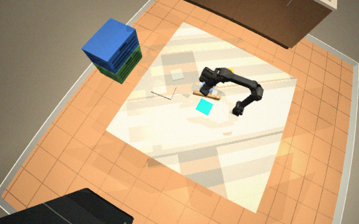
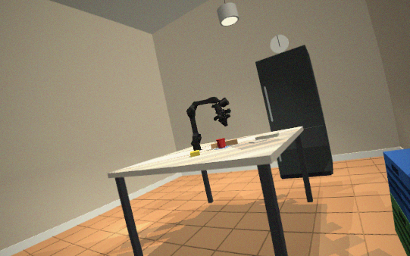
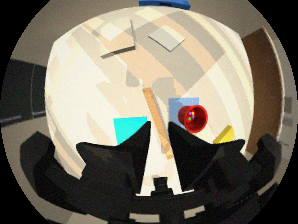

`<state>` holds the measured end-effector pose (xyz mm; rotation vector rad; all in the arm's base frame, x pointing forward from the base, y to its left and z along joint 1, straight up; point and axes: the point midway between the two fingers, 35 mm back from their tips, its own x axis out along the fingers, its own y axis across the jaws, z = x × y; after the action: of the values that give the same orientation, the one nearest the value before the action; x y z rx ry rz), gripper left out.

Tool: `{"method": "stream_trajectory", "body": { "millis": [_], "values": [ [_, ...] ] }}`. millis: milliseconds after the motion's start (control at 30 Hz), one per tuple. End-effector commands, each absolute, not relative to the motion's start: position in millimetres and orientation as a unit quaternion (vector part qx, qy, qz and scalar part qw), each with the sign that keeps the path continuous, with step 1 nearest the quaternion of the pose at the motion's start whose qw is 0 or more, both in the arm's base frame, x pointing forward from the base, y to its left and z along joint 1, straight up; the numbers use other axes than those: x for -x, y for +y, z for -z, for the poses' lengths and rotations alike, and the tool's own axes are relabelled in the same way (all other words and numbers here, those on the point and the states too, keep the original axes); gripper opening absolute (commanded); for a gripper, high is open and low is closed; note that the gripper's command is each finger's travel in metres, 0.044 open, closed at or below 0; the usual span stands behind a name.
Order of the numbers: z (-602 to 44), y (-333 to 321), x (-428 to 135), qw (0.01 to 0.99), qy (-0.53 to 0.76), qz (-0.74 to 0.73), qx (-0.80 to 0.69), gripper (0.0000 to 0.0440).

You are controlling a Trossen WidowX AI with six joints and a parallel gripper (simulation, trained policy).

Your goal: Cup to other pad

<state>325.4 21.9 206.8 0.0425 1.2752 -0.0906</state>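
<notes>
The red cup [image 2: 220,142] [image 3: 192,118] stands upright, with several small coloured marbles inside, seen in the wrist view. Its base is over the lower right part of the blue pad [image 3: 176,104]. The cyan pad [image 1: 204,107] [image 3: 128,129] lies on the other side of a wooden bar [image 1: 215,97] [image 3: 154,106]. My gripper [image 2: 224,123] [image 3: 159,124] is partly open, with nothing between its fingers. It hangs well above the table, pointing down, apart from the cup. In the top view the arm hides the cup.
The wooden bar lies between the two pads. A yellow block [image 1: 231,70] [image 2: 195,153] [image 3: 225,135] lies near the cup. A pale square [image 1: 176,74] [image 3: 166,38] and a thin angular edge [image 1: 170,99] [image 3: 120,51] are farther out on the table [image 1: 166,132].
</notes>
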Motion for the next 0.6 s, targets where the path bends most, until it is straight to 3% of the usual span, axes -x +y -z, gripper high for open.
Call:
{"method": "stream_trajectory", "body": {
  "millis": [0, 567],
  "values": [
    [-198, 16, -325, 0.785, 0.618, 0.044, -0.005, 0.0104],
    [-164, -18, -316, 0.717, 0.695, 0.039, 0.037, 0.0118]
  ]
}}
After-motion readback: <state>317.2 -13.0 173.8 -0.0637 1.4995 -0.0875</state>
